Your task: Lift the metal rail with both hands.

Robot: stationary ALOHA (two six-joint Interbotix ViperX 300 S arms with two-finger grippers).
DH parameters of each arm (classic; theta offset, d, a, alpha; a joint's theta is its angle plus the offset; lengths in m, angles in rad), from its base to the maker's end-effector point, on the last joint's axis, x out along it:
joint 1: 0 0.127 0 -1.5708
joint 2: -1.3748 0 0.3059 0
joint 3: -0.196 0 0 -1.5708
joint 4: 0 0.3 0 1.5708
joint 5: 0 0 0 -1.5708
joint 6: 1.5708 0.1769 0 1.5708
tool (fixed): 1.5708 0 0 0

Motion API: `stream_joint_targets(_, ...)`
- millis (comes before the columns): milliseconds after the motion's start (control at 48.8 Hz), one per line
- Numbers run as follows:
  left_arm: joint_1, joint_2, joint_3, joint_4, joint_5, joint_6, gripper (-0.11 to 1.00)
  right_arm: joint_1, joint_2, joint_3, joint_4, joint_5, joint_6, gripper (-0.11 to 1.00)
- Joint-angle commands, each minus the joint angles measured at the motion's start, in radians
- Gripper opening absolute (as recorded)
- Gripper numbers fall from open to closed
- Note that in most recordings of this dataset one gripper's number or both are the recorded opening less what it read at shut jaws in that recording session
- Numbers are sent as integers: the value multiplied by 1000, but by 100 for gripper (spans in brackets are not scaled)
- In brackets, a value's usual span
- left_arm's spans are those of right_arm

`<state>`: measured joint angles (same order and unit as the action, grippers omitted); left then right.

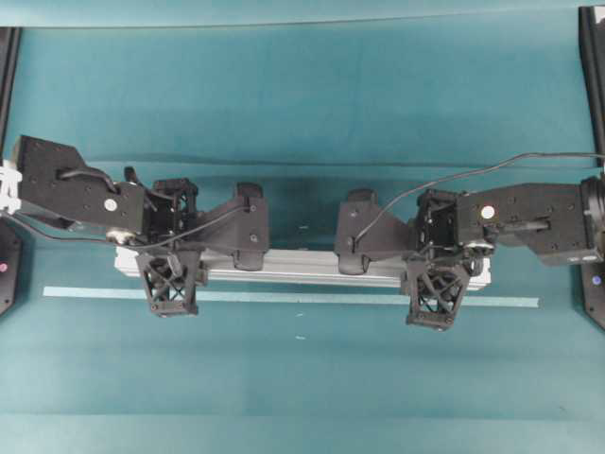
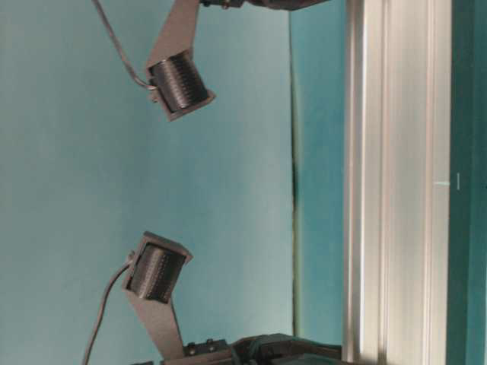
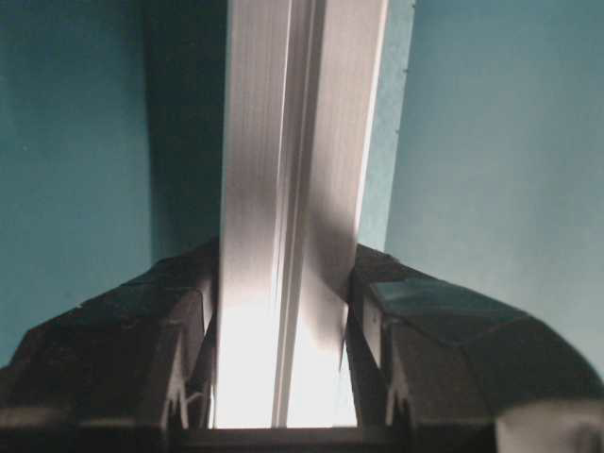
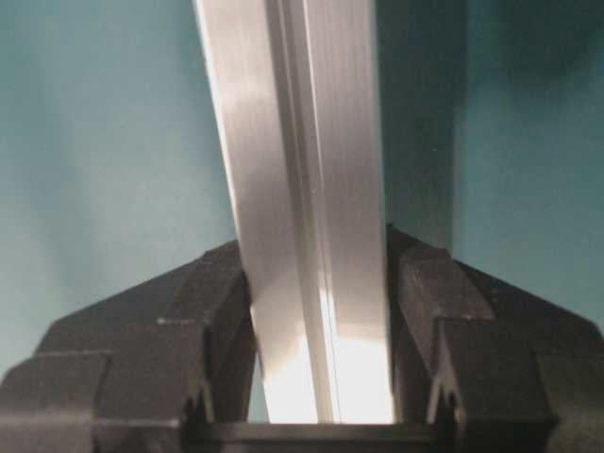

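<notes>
The metal rail [image 1: 302, 267] is a long silver grooved bar running left to right across the middle of the table. It fills the right of the table-level view [image 2: 396, 182]. My left gripper [image 1: 172, 248] straddles its left end, with a black lattice finger pressed on each side in the left wrist view [image 3: 283, 311]. My right gripper [image 1: 437, 255] is shut on the right end, with the rail [image 4: 302, 189] slightly skewed between its fingers. The rail [image 3: 293, 189] casts a wide shadow set off to one side, so it seems off the table.
A thin pale tape strip [image 1: 284, 297] lies on the teal table just in front of the rail. Black frame posts stand at the far left [image 1: 8, 57] and far right [image 1: 591, 57]. Black cables [image 1: 529, 159] trail from both arms.
</notes>
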<state>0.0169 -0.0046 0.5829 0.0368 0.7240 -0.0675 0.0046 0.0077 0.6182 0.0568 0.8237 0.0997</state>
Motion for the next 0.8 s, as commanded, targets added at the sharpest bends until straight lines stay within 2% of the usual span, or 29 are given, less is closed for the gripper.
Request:
stream_joint_targets(0,-5,0,-12,2,-15,-23,31,5,6,-3,3,-18,2,39)
stream_joint_targets(205,-29,29,-8,2,-28,-28,31,9,23,5,3,-57,2,39)
stream_joint_targets(779,-26,46,-6,2,-41,-31,31,14,52,18,3,-97,2,39)
